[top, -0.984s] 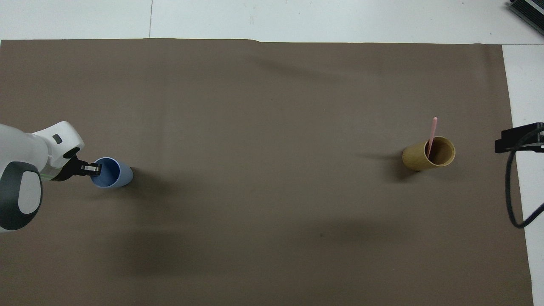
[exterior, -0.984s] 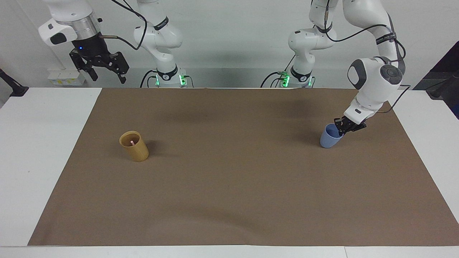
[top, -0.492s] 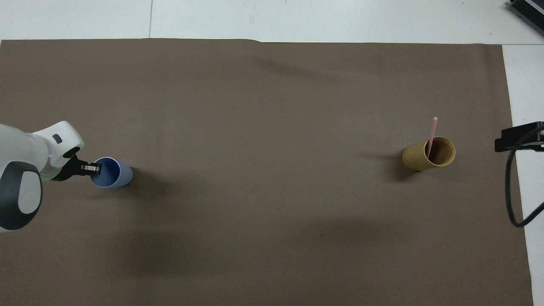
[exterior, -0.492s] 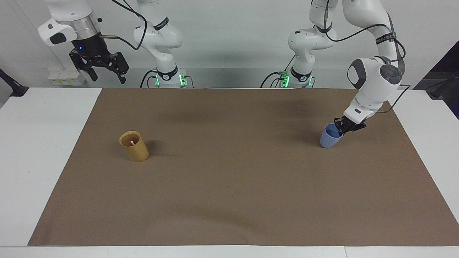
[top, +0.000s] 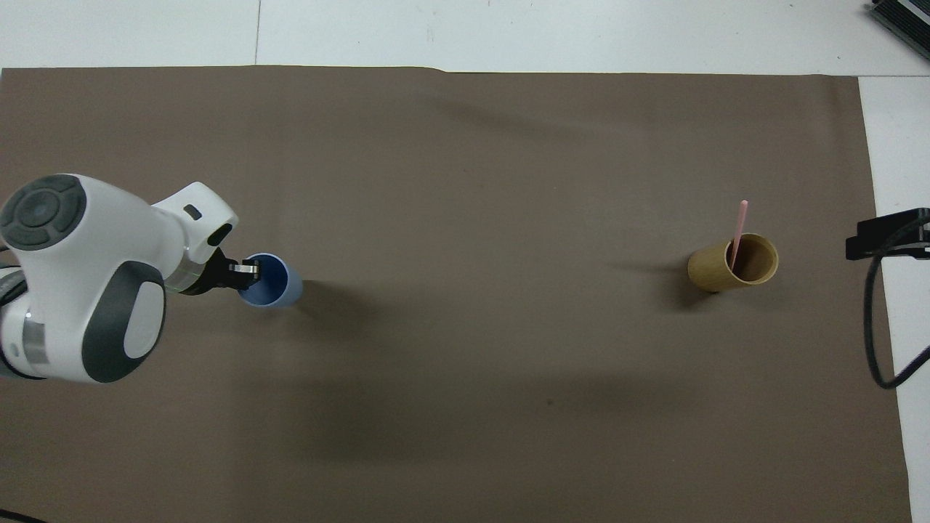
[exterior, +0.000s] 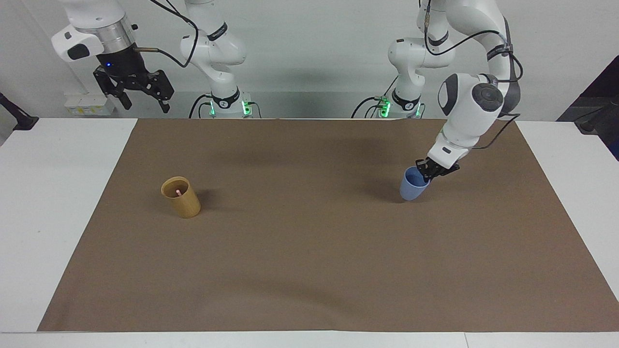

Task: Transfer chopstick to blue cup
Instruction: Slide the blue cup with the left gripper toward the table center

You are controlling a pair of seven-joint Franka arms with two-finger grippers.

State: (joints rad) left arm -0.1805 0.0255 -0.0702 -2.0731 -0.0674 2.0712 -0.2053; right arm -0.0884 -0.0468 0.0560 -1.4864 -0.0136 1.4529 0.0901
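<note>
The blue cup [exterior: 412, 185] [top: 275, 282] hangs upright just above the brown mat toward the left arm's end of the table. My left gripper [exterior: 428, 176] [top: 248, 269] is shut on the cup's rim, one finger inside and one outside. A pale pink chopstick [top: 739, 233] stands in the tan cup [exterior: 181, 197] [top: 734, 263] toward the right arm's end; only its tip [exterior: 178, 192] shows in the facing view. My right gripper [exterior: 140, 94] hangs open, high above the right arm's end of the table, and waits.
A brown mat [exterior: 309, 270] covers most of the white table [exterior: 43, 203]. A black clamp with a cable [top: 883, 240] shows at the overhead view's edge near the tan cup.
The left arm has carried the blue cup along the mat toward the middle of the table, closer to the tan cup. The right arm has stayed put.
</note>
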